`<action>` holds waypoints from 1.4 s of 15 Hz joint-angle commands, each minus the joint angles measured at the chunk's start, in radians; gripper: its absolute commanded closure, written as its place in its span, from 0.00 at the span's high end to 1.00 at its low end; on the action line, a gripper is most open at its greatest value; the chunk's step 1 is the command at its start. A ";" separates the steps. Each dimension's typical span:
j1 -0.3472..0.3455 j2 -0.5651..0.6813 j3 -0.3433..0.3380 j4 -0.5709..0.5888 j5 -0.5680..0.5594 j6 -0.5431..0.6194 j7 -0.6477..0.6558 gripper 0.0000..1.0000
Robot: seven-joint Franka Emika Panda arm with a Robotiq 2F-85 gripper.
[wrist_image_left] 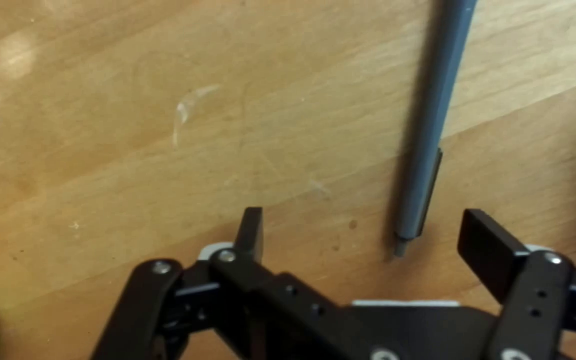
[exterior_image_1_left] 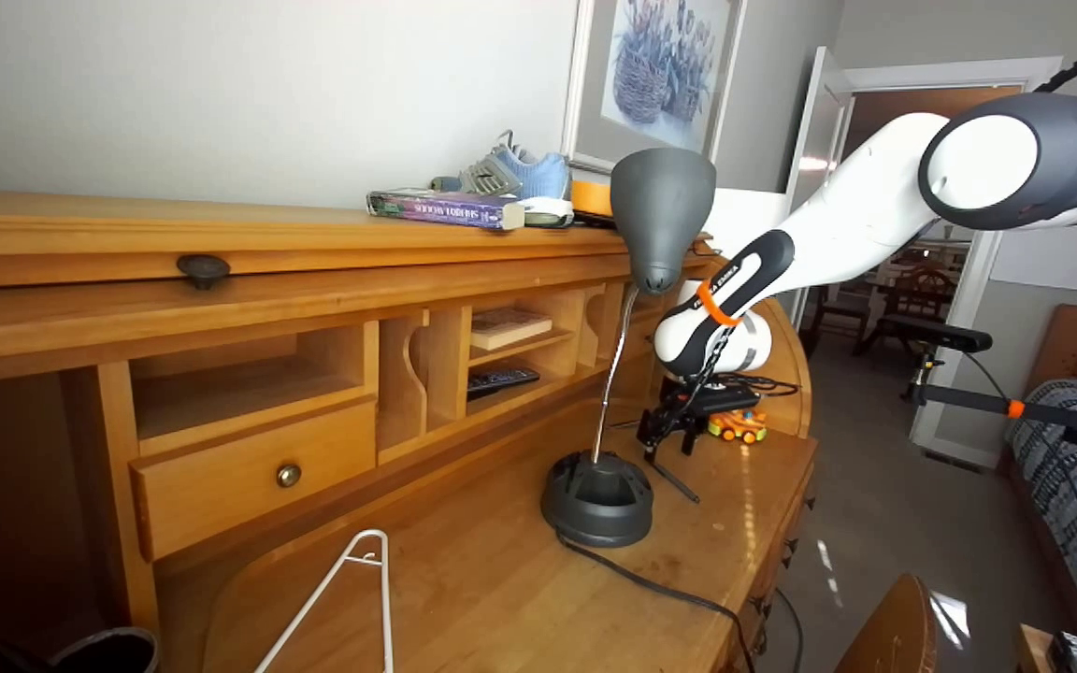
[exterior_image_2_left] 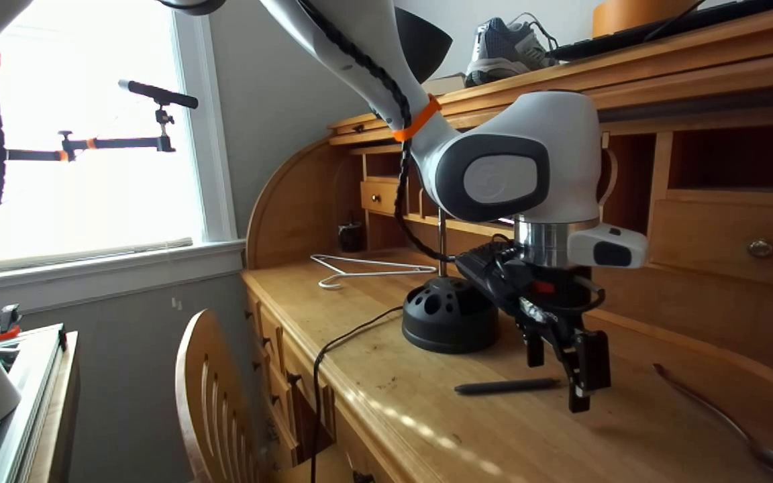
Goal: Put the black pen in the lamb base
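In the wrist view the pincer [wrist_image_left: 361, 227] is spread and empty, with the pen [wrist_image_left: 434, 120] on the worktop [wrist_image_left: 118, 165] at 1 o'clock from it, long axis near 12-to-6, the near end inside the pincer's span but off-centre towards 3 o'clock.

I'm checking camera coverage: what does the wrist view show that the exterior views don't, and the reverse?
Only the wrist view shows the thin dark clip on the slim black pen, and a pale curved scratch in the brown wooden desktop.
Only the exterior views show the round black lamp base, white triangular hanger and blue-grey shoe.
Shared: the pen lying on the desktop, and the open black end effector.
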 commanded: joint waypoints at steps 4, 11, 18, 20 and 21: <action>0.018 0.030 -0.011 0.032 0.036 -0.006 0.093 0.58; 0.077 0.028 -0.072 0.051 0.023 -0.072 0.272 0.05; 0.168 0.004 -0.158 0.052 -0.005 -0.132 0.455 0.04; 0.188 -0.021 -0.171 0.028 -0.022 -0.105 0.451 0.04; 0.196 -0.028 -0.177 0.023 -0.026 -0.091 0.451 0.04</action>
